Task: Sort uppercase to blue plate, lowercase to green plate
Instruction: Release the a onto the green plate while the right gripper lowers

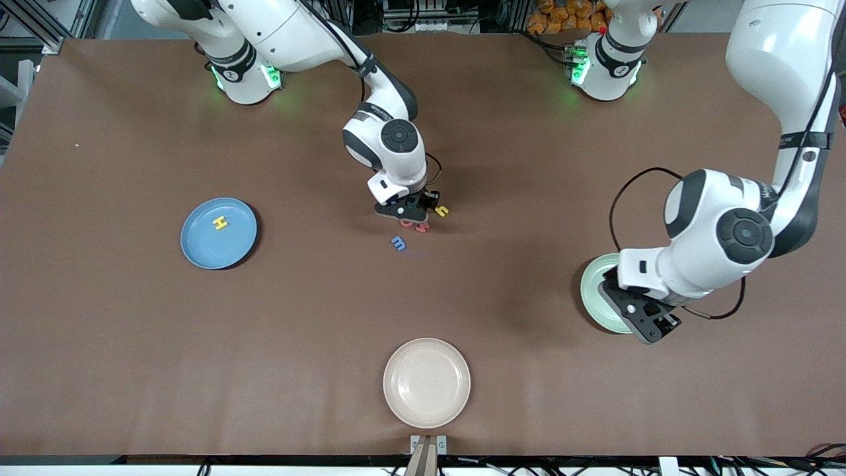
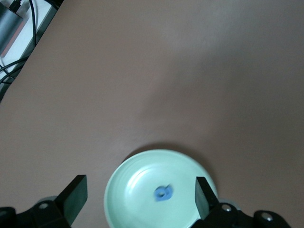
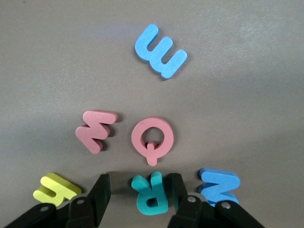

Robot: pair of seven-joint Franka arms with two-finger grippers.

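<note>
Around the teal R [image 3: 151, 191], the right gripper's [image 3: 138, 197] jaws stand open.

Even bright overhead light, soft shadows under both arms, left wrist view slightly blurred
</note>
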